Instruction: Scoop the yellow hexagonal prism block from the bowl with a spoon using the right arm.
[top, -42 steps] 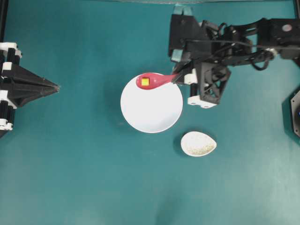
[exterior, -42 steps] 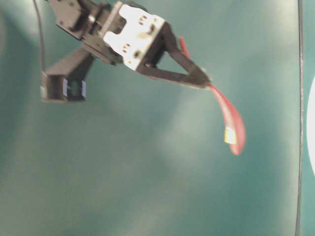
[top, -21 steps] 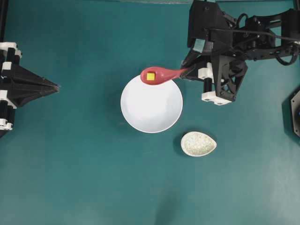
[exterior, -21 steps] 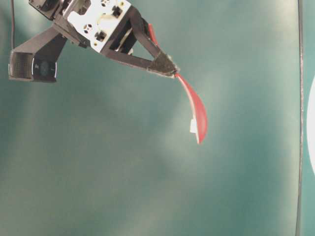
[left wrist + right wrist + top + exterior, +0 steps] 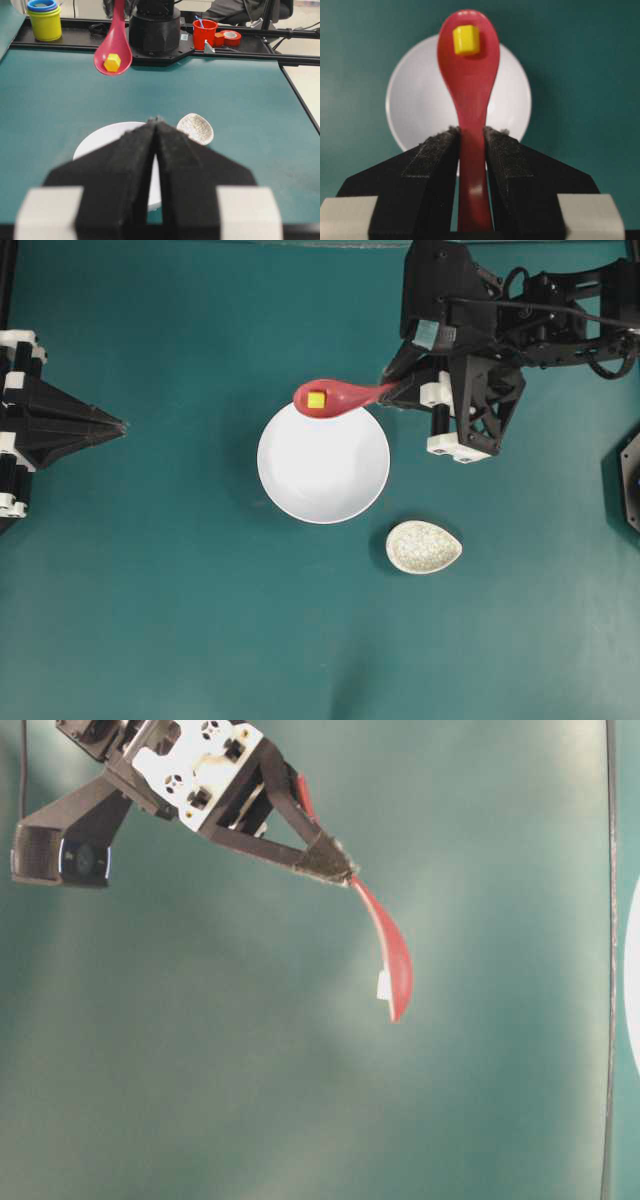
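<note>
Above the white bowl's [image 5: 323, 465] far rim, we see the right hand [image 5: 393, 393] clamping the red spoon [image 5: 335, 398], which carries the yellow block [image 5: 316, 399]; our left hand [image 5: 156, 121] sits closed.

We see a teal table [image 5: 180, 620] carrying a white bowl [image 5: 323, 465] just below-left of the right gripper [image 5: 385, 393], and a speckled dish [image 5: 423, 546] lying farther below the gripper, beside the bowl.

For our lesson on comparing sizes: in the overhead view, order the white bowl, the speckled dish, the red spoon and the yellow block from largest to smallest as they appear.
1. white bowl
2. red spoon, held nearer the camera, so its rank is less sure
3. speckled dish
4. yellow block
</note>
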Motion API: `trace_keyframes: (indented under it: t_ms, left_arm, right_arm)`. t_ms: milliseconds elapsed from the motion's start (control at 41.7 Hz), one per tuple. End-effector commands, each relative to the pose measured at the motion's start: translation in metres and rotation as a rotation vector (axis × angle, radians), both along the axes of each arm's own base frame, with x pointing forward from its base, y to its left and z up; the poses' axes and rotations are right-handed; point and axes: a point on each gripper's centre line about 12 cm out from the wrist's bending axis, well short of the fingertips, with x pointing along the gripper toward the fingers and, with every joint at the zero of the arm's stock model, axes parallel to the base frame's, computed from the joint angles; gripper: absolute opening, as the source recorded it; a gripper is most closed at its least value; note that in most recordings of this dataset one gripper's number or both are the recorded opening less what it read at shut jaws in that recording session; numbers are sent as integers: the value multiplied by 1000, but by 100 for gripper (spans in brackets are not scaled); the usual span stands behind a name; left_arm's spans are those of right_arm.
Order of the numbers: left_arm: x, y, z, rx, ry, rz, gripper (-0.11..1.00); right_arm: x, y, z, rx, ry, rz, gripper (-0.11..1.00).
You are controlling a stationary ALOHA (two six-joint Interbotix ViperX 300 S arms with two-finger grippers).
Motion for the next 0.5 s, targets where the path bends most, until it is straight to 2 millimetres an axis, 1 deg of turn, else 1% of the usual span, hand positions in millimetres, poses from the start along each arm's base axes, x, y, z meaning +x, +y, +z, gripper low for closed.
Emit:
trace_keyframes:
  t_ms: [0, 480]
  left_arm:
    - [2, 0, 10, 0, -31, 0, 0]
    - [2, 0, 9, 0, -23, 1, 0]
  right_arm:
    - [-2, 1, 13, -4, -46, 0, 23]
    - [-2, 3, 13, -3, -44, 5, 23]
